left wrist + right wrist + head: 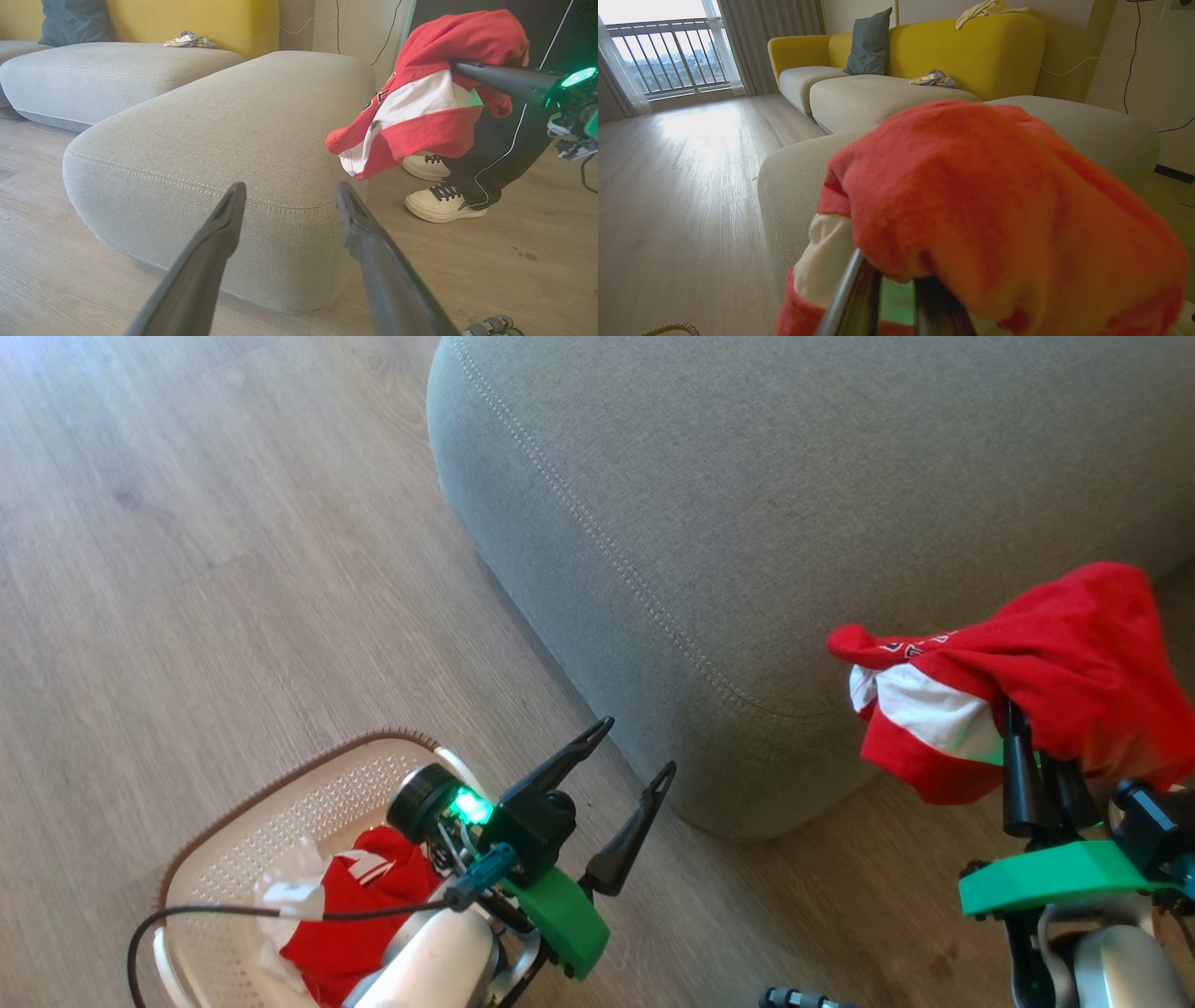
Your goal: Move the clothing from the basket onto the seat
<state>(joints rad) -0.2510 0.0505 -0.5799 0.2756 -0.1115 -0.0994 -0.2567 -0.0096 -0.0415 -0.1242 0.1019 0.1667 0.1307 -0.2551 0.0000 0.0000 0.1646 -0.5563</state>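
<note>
One red garment [1055, 663] with a white band hangs from my right gripper [1038, 756], which is shut on it; the cloth covers the fingertips. It hovers beside the rounded corner of the grey-green seat [794, 504], off its edge. In the right wrist view the garment [994, 200] drapes over both fingers [859, 298]. A second red garment [350, 905] lies in the cream perforated basket [280, 812] on the floor at lower left. My left gripper [639, 744] stands open and holds nothing, just right of the basket, pointing at the seat [210, 130].
A person's white shoes [444, 205] and dark trousers stand on the wooden floor beside the seat's far corner. Behind are a yellow sofa back [971, 46], a blue-grey pillow [871, 44] and a crumpled cloth [934, 78]. A black cable [215, 913] crosses the basket.
</note>
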